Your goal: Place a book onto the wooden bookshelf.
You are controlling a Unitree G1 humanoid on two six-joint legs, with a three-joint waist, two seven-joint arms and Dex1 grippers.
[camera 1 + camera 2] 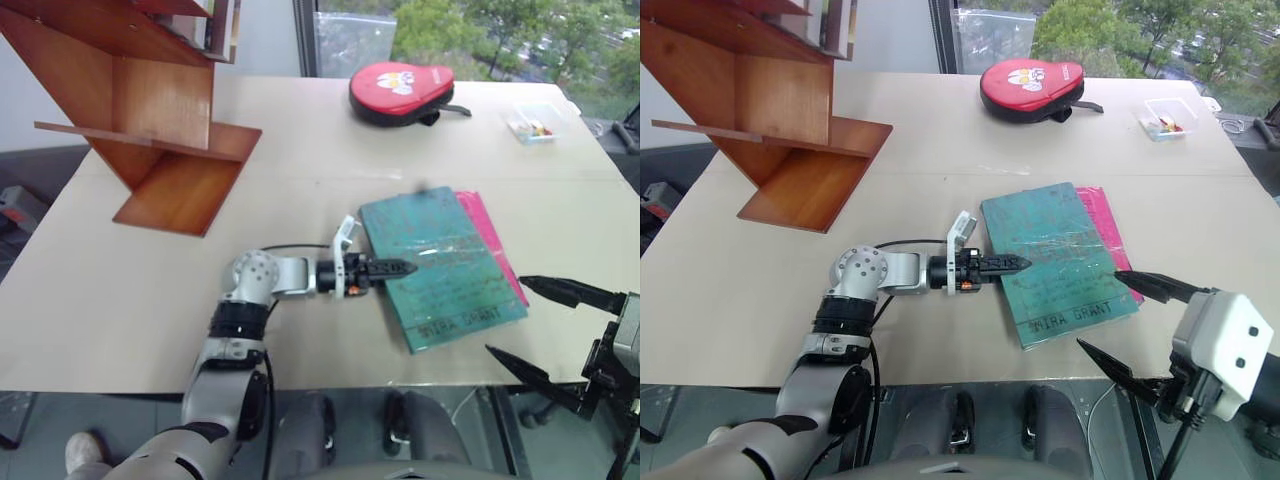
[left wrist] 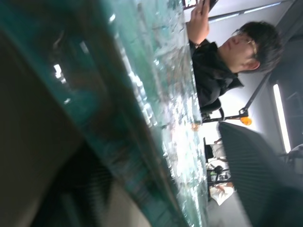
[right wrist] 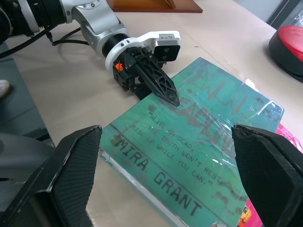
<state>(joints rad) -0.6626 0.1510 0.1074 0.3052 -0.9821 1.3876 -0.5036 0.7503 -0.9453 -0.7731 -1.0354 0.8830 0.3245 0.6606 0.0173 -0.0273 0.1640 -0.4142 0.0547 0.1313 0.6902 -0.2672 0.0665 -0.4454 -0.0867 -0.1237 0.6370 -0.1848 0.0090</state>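
Table (image 1: 120, 300): wooden bookshelf (image 1: 150, 110) stands at far left. The book (image 1: 440, 265) lies flat right of centre near the near edge, overlapping a pink book (image 1: 492, 240) on its right. Left gripper (image 3: 163, 94) at the book's left edge, one finger over the cover; grip cannot be told. Right gripper (image 1: 525, 325), fingers spread wide and empty, hovers off the book's near right corner.

Left arm (image 1: 845, 330): silver-grey shell segments, black ribbed wrist collars, thin black cable looped alongside. White camera housing (image 3: 165, 41) with dark lens above black tapered fingers (image 3: 158, 82); orange markings at finger base. Right wrist: white block (image 1: 1230, 345).
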